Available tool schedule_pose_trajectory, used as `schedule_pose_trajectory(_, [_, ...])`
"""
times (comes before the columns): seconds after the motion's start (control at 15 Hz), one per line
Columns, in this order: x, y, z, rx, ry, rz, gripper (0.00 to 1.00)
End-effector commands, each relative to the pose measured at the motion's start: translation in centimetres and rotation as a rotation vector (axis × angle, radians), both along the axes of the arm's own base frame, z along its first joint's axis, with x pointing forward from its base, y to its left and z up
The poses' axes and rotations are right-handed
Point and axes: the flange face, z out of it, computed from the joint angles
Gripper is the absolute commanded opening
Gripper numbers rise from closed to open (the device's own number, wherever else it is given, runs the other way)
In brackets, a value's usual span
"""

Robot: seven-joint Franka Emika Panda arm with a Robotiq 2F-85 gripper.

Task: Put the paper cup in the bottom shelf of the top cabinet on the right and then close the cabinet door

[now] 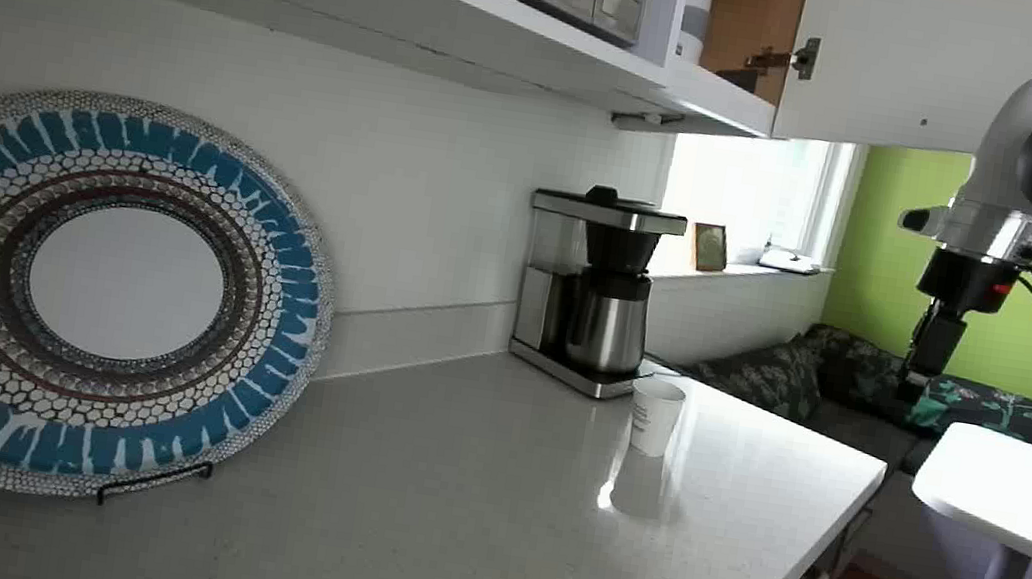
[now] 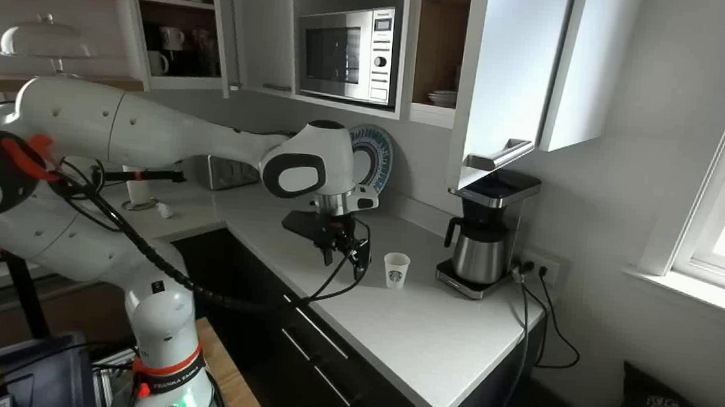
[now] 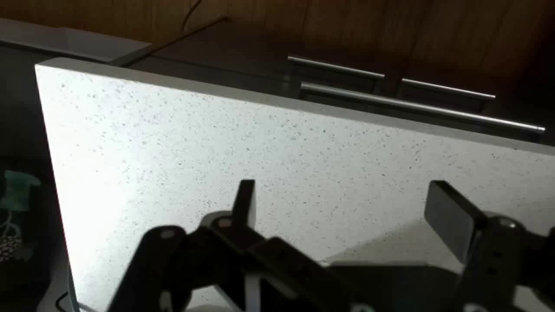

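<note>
1. The claw was spread wide; in the wrist view its two finger pads stood well apart, with the pale speckled countertop showing through the gap.
2. It hung in the air, pointing down, at the end of the white robot arm.
3. The paper cup stood upright on the countertop, apart from the claw, with a dark round emblem on its side.
4. Near the cup, closer to the wall, stood the black and steel coffee maker, a steel jug seated on its base.
5. Below the counter's front edge, dark drawers carried long bar handles.
6. Above, the top cabinet showed its brown wood interior; in an exterior view small bowls sat low inside it.
7. The cabinet door stood swung outward, a bar handle near its lower edge; a metal hinge showed on its inner face.
8. Next to that cabinet, a microwave sat in a white niche.
9. Farther along, a round patterned disc with a blue ring leaned by the wall on a thin black stand.
10. At the far end were a bright window and dark patterned cushions.
</note>
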Motion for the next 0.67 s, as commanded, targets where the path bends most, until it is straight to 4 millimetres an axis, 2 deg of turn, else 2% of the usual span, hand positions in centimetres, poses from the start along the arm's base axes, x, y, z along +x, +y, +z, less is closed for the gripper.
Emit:
schedule_pose_trajectory(0.0, [0.0, 0.0, 0.1, 0.000, 0.001, 0.000, 1.00])
schedule_pose_trajectory(0.4, [0.0, 0.0, 0.1, 0.000, 0.001, 0.000, 1.00])
schedule_pose_trajectory(0.6, [2.9, 1.7, -1.1, 0.096, -0.009, -0.082, 1.00])
